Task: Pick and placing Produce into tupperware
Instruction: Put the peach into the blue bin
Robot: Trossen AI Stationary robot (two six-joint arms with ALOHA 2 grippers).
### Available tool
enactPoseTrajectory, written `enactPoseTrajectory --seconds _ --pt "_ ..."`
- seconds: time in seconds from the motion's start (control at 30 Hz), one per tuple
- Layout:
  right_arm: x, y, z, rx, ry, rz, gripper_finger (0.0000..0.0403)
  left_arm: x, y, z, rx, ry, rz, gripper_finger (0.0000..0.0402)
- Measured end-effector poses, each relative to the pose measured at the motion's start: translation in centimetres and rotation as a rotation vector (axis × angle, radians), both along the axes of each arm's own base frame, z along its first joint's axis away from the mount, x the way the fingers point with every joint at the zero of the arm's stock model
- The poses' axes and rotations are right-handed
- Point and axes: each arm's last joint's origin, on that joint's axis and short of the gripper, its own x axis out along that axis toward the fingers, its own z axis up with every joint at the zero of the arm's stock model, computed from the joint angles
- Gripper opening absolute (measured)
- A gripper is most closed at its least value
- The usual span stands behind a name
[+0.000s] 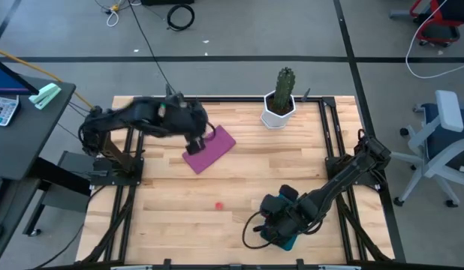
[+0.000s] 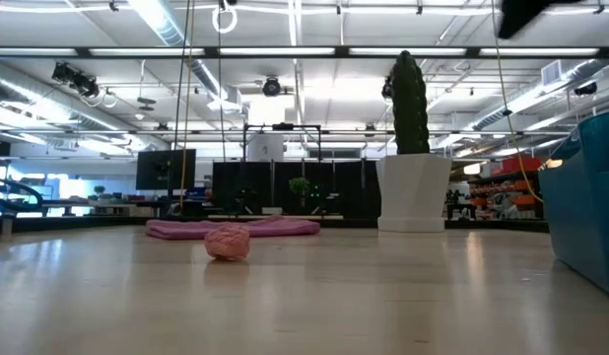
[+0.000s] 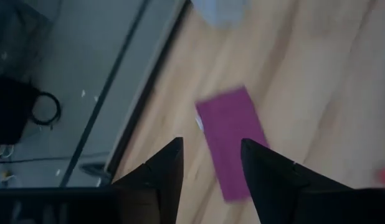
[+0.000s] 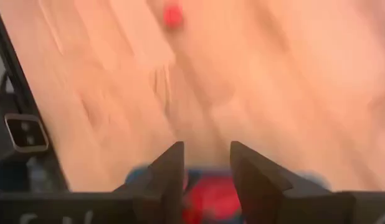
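Observation:
One small red produce piece (image 1: 218, 204) lies alone on the wooden table; it also shows in the low view (image 2: 227, 242) and the right wrist view (image 4: 172, 15). The teal tupperware (image 1: 289, 242) sits near the table's near edge, mostly hidden under my right gripper (image 1: 279, 223). In the right wrist view, that gripper (image 4: 207, 163) is open above the tupperware's rim (image 4: 139, 174), with red produce (image 4: 208, 198) lying inside. My left gripper (image 1: 194, 142) hangs open over the table's far left part, above the flat purple rectangle (image 3: 233, 149).
A tall green cactus (image 1: 284, 82) in a white pot (image 1: 277, 112) stands at the table's far edge. The purple rectangle (image 1: 209, 148) lies flat to its left. Bare wood stretches across the table's middle around the lone red piece. Black frame rails run along the table's left and right sides.

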Motion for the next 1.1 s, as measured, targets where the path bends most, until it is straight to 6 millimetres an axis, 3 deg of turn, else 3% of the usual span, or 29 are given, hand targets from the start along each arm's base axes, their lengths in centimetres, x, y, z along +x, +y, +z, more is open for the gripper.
enactPoseTrajectory --seconds 0.23,0.4,0.5,0.83,1.1 --pt "0.6 -0.3 1.6 -0.219 -0.156 0.023 0.0137 2.2 -2.9 -9.5 -0.042 0.289 -0.106 0.0145" --pt "0.6 -0.5 1.4 -0.270 -0.177 0.006 0.0135 4.0 -6.1 -17.2 -0.198 0.243 -0.348 0.0128" --pt "0.6 -0.5 1.3 -0.270 -0.178 0.005 0.0135 4.4 -7.5 -20.4 -0.290 0.167 -0.487 0.0123" --pt "0.6 -0.6 1.5 -0.334 -0.221 -0.019 0.0134 2.8 -10.4 -25.3 -0.304 0.127 -0.615 0.0138" --pt "0.7 -0.8 1.6 -0.388 -0.234 -0.009 0.0133 2.2 -12.3 -27.2 -0.299 0.012 -0.714 0.0180"
